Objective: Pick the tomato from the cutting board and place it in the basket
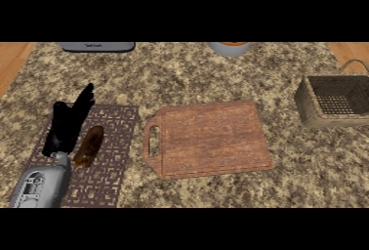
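- Desk [202, 73]: a speckled beige-brown stone top fills the head view; wooden strips show at the 10 and 2 o'clock corners.
- Cutting board [209, 139]: a brown wooden board with a slotted handle on its 9 o'clock side lies flat at the centre, its top bare.
- Tomato: not visible anywhere in the view, neither on the cutting board nor in the basket; its place cannot be told.
- Basket [320, 114]: a woven basket with an arched handle stands at 3 o'clock from the cutting board, well apart from it and partly cut by the view's edge; the visible part of its inside shows only the mesh bottom.
- Left robot hand [69, 124]: black, at 9 o'clock, fingers straight and pointing toward 12 o'clock, holding nothing; its grey forearm [42, 188] enters from 7 o'clock.
- Right robot hand: out of view.
- Mat [108, 161]: a dark patterned mat lies under the left robot hand, just beside the cutting board.
- Brown oblong object [89, 145]: lies on the mat, beside the left robot hand.
- Grey appliance [97, 46] at 11 o'clock and a pale vessel [231, 48] at 12 o'clock, both cut by the far edge.
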Available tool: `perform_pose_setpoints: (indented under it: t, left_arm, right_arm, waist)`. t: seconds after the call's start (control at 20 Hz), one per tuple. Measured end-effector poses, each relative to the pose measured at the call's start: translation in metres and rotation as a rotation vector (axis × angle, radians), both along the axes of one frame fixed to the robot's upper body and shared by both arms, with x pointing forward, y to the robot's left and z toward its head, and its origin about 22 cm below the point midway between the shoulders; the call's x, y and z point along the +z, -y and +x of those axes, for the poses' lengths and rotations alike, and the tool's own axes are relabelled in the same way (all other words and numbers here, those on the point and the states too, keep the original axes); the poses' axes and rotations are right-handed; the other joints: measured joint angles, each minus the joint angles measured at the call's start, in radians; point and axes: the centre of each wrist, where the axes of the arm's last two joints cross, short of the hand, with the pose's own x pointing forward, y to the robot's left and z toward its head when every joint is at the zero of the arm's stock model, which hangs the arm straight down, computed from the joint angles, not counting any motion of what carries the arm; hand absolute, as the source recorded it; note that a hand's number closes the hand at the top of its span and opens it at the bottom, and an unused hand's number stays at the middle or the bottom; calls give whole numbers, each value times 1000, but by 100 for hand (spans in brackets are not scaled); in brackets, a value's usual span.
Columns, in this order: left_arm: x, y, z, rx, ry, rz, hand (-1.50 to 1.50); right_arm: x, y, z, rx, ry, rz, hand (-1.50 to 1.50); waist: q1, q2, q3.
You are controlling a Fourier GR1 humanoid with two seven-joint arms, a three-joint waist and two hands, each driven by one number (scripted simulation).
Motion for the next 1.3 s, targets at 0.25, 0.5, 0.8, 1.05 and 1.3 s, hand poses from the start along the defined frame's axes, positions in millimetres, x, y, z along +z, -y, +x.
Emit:
perform_pose_setpoints:
  t: [0.25,0.5,0.8,1.05,1.3]
  left_arm:
    - [0,-3,-3,0,-4,1,0]
    - [2,-2,-2,1,1,2,0]
    - [5,-6,-1,-3,-3,0,0]
    - [-1,-1,-3,-4,-1,-2,0]
    - [-8,0,-6,-5,-2,-3,0]
  right_arm:
    - [-12,52,4,-69,-49,-40,150]
    - [-22,102,1,-55,-69,-50,150]
    - [-49,137,3,0,-87,-22,150]
    - [-83,154,13,11,-125,-22,150]
    - [-114,168,21,3,-149,95,-150]
  waist:
    - [0,-1,1]
    - [-1,-1,1]
    - [2,-1,1]
    - [4,0,1]
    - [5,1,1]
